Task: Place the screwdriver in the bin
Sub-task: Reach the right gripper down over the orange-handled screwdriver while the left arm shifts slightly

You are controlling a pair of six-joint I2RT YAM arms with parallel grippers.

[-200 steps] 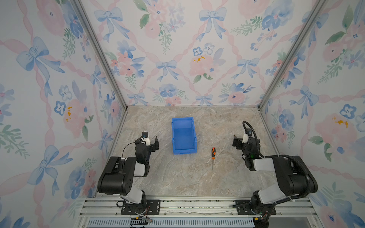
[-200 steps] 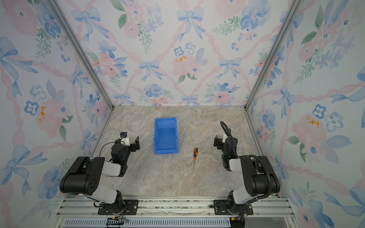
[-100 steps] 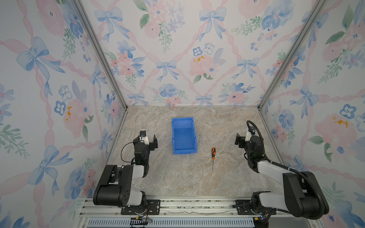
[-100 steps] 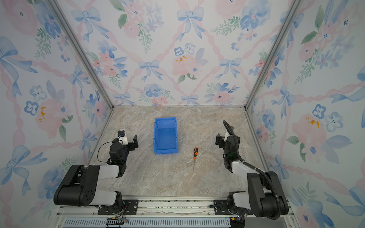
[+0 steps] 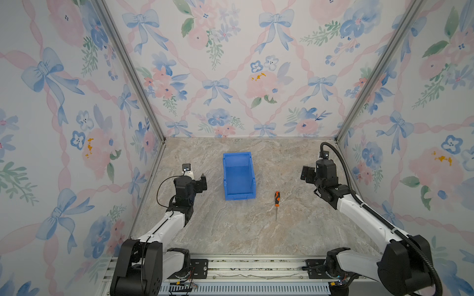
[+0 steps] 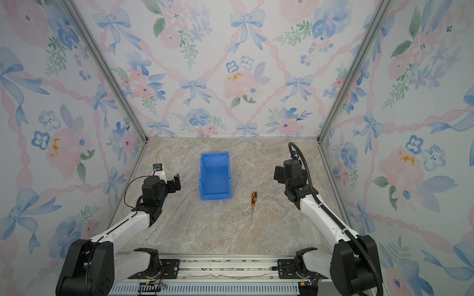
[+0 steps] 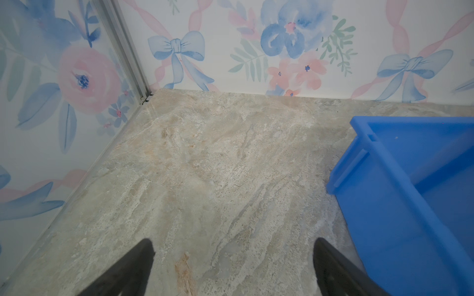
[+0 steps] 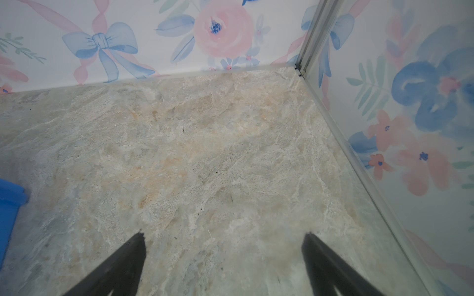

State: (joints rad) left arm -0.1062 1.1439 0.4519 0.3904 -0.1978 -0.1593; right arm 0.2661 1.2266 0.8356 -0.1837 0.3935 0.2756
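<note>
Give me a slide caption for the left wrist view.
Open left gripper over marble tabletop, blue bin alongside.

Orange-and-black screwdriver (image 5: pixel 276 202) flat on worktop (image 5: pixel 230 230), thin shaft toward near edge. Just right of upright blue bin (image 5: pixel 238 182), not touching.

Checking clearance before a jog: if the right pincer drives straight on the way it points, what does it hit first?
Probably the marble tabletop, short of the back wall; the tilt is hard to judge. The open right pincer points clear of the blue bin and the screwdriver.
</note>
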